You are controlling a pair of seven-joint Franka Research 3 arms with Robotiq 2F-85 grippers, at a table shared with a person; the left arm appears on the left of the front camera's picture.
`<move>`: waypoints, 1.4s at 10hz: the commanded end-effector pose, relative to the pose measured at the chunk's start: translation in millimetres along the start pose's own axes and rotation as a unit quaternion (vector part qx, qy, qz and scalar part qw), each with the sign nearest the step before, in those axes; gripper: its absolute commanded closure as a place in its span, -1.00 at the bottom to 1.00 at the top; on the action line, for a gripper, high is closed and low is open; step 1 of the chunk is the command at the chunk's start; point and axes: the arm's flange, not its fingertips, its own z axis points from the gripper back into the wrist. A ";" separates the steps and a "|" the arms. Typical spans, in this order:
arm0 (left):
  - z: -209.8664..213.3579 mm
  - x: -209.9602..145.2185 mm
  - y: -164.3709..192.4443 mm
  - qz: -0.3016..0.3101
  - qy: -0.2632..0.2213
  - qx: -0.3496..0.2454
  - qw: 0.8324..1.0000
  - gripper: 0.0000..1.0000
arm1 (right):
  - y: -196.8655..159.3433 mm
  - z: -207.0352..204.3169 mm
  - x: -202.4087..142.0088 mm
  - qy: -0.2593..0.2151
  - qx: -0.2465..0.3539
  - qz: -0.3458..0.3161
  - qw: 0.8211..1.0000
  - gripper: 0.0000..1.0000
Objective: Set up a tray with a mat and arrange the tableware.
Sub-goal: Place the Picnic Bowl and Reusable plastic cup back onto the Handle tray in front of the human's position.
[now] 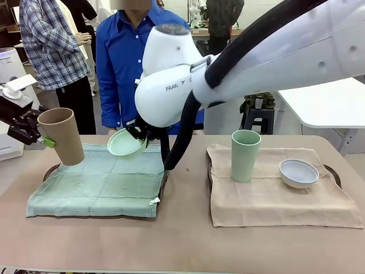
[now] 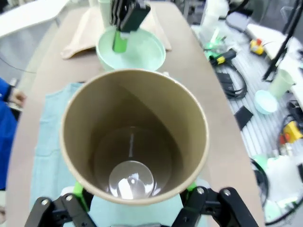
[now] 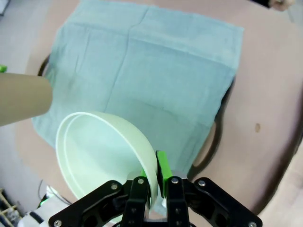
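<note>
robot lab, cables [image 2: 234,85] and tools on floor (people watching)

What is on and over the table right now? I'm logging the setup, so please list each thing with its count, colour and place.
tan cup: 1, tan, tilted in the air over the left end of the green mat, held by the left hand.
mint-green bowl: 1, mint green, tilted above the green mat's far edge, held by its rim by the right hand.
pale green cup: 1, pale green, upright on the beige mat.
white bowl: 1, white, on the beige mat, right of the pale green cup.
green mat: 1, pale green, over the left tray.
beige mat: 1, beige, over the right tray.
person: 1, blue shirt, at the far side.
left hand: 1, black with green pads, closed on the tan cup.
right hand: 1, black, pinching the bowl.
</note>
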 end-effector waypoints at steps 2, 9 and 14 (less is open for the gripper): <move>-1.5 -20.0 33.4 -0.006 -0.016 0.005 1.000 -0.70 | -6.7 -26.6 12.3 0.020 0.031 0.000 0.999 0.85; -28.0 -61.8 43.4 -0.037 -0.048 -0.035 0.998 -0.70 | -32.9 -75.7 8.1 0.038 0.066 -0.013 0.997 0.85; -46.4 -77.3 57.8 -0.025 -0.028 -0.046 0.998 -0.70 | -56.0 -99.6 10.9 0.038 0.065 -0.015 0.997 0.85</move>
